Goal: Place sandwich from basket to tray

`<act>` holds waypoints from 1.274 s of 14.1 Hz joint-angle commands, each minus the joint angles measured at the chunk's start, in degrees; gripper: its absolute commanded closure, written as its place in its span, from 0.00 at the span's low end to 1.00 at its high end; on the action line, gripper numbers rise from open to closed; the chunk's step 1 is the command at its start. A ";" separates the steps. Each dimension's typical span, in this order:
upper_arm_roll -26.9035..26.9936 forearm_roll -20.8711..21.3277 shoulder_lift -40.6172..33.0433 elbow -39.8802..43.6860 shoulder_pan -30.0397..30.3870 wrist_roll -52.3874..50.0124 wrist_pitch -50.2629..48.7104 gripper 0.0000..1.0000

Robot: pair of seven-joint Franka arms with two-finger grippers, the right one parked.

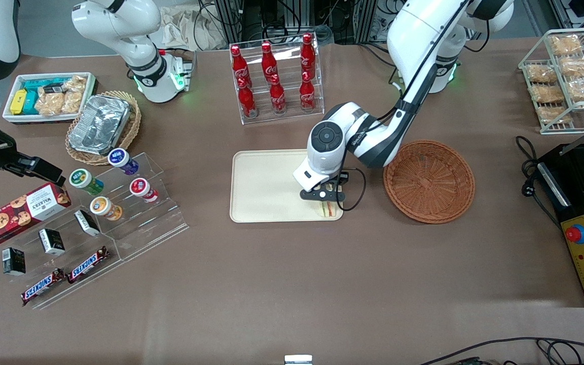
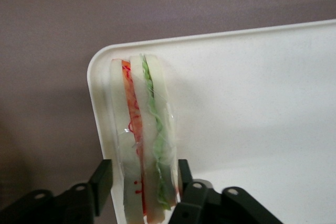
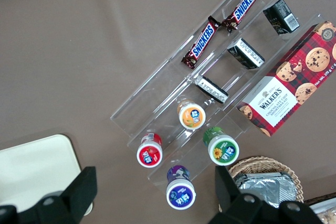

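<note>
The sandwich (image 1: 328, 208), a white-bread wedge with green and orange-red filling, stands on edge in the tray's corner nearest the front camera and the basket. The left wrist view shows it (image 2: 142, 129) wrapped in clear film, resting on the cream tray (image 2: 252, 103). My left gripper (image 1: 325, 198) is low over that corner of the tray (image 1: 261, 172). Its fingers (image 2: 102, 179) straddle the sandwich, open, with a thin gap at one finger. The gripper also shows in the left wrist view (image 2: 143, 182). The reddish-brown wicker basket (image 1: 429, 181) beside the tray holds nothing.
A clear rack of red cola bottles (image 1: 273, 81) stands farther from the front camera than the tray. A clear stepped stand with cups and snack bars (image 1: 114, 203) lies toward the parked arm's end. A wire rack of pastries (image 1: 568, 81) and a black control box (image 1: 583, 253) lie toward the working arm's end.
</note>
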 commanded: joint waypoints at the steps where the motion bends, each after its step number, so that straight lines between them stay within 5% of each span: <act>1: 0.86 1.30 -6.15 -0.49 1.82 -0.08 -6.12 0.01; 8: 0.69 1.47 -21.97 0.13 16.13 22.83 -24.95 0.02; 12: 0.43 0.86 -27.70 3.11 27.73 45.51 -35.05 0.02; 18: 1.30 0.51 -28.06 11.55 34.35 47.22 -41.84 0.01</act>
